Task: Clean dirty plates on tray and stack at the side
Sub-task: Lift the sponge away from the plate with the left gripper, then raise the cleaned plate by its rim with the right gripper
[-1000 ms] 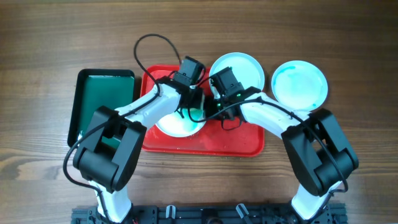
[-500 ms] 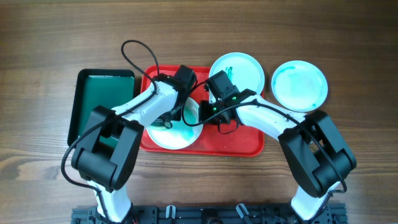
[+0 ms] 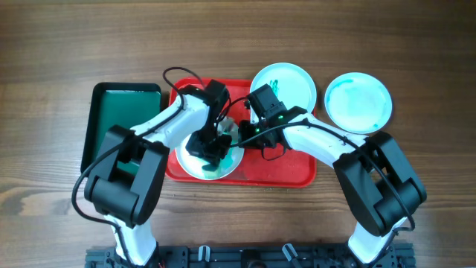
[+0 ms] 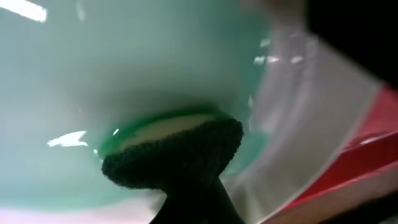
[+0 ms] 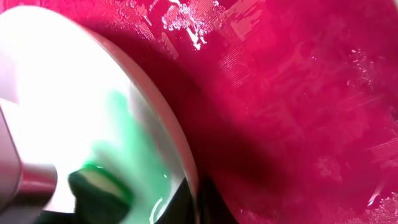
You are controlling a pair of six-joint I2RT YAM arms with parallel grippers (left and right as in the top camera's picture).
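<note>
Plate (image 3: pixel 227 165) on wet red tray (image 3: pixel 286 167), wooden table (image 3: pixel 416 45); left pincer (image 3: pixel 210 151) seemingly holding sponge (image 4: pixel 177 152); right pincer's (image 3: pixel 239 134) state unclear

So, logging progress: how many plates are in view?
3 plates. One on the red tray under the left arm, one at the tray's far right corner, one on the table beside it. No others visible.

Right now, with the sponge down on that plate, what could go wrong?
1. The sponge presses on the plate, which sits by the tray's near rim; a hard stroke could push it over the rim.
2. The left end effector and right end effector sit very close together over it and might collide.
</note>
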